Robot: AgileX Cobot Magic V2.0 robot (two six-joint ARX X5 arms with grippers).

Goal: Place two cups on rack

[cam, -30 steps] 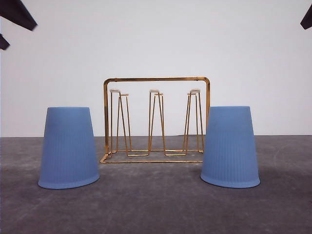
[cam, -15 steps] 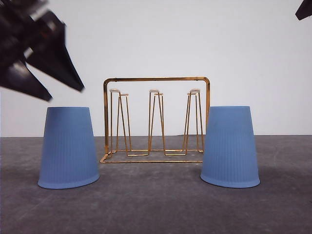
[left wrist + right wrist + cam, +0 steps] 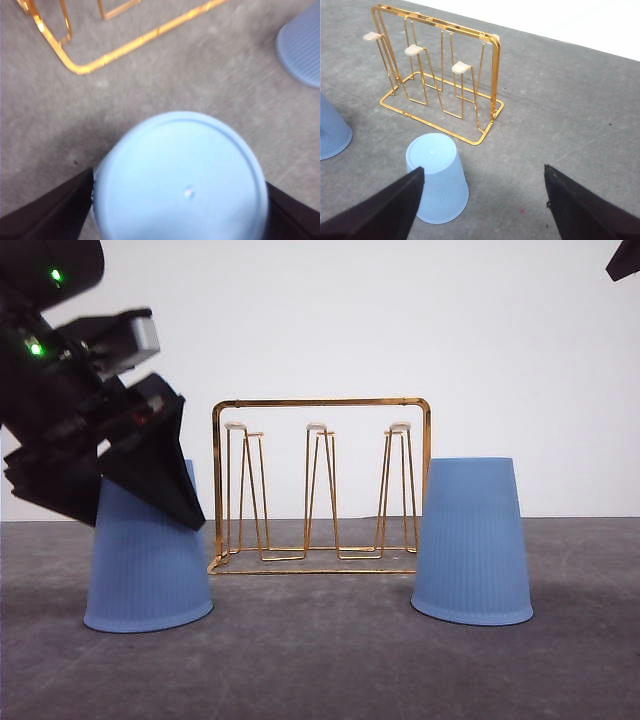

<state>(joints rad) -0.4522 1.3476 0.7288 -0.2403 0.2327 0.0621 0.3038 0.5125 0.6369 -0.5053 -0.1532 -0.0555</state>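
Front view: the left gripper (image 3: pixel 150 502), which at first was only a dark tip at the upper corner, has swung down onto the left cup (image 3: pixel 148 560), its black body now covering that cup's upper part. This cup stands mouth down on the worktop (image 3: pixel 320 660) just left of the rack (image 3: pixel 320 485), and its base has shifted slightly toward the rack, which suggests first contact. The right cup (image 3: pixel 471 542) stands mouth down just right of the rack, unchanged; a dark tip of the right arm stays at the upper corner. Left wrist view: the closed bottom of the left cup (image 3: pixel 180 180) lies between the two dark fingers (image 3: pixel 50 210), one on each side and close against the wall; the jaws are spread around the cup, not visibly clamped on it. A corner of the rack (image 3: pixel 75 62) lies beyond. Right wrist view: the right gripper (image 3: pixel 482 200) hovers with its jaws released, wide apart, above the right cup (image 3: pixel 437 177), which sits in front of the rack (image 3: pixel 440 95). Neither cup is on a prong; the grasp of the left cup appears to be the step in hand.
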